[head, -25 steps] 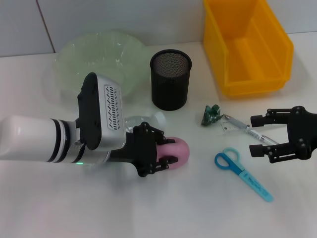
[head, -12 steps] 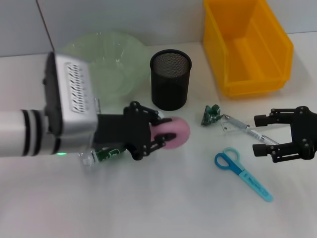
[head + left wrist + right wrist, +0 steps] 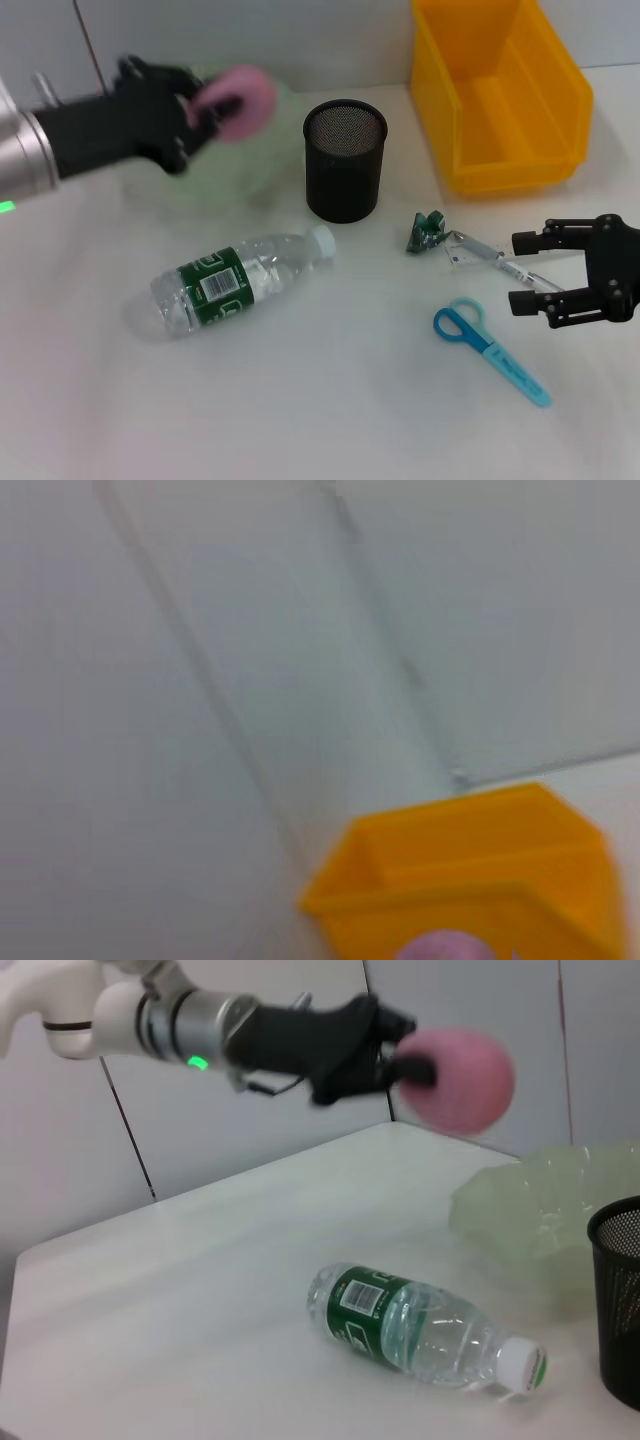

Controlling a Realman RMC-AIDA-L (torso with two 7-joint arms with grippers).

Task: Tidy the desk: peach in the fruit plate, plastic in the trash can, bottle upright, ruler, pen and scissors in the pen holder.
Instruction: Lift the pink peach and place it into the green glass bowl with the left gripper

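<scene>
Left end effector (image 3: 205, 100) clamped on pink peach (image 3: 243, 100), now raised over green fruit plate (image 3: 262, 160), off white worktop (image 3: 330, 400); water bottle (image 3: 235, 283) uncovered, lying flat. Right end effector (image 3: 560, 275) open, empty, parked.

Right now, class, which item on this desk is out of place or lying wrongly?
The bottle lies on its side on the table instead of upright. The scissors lie loose near the open right claw. The left claw holds the peach above the fruit plate.

The left gripper (image 3: 215, 105) grips the pink peach (image 3: 243, 102) above what seems to be the blurred green fruit plate (image 3: 262, 165); 1 bottle (image 3: 237, 282) lies sideways.
</scene>
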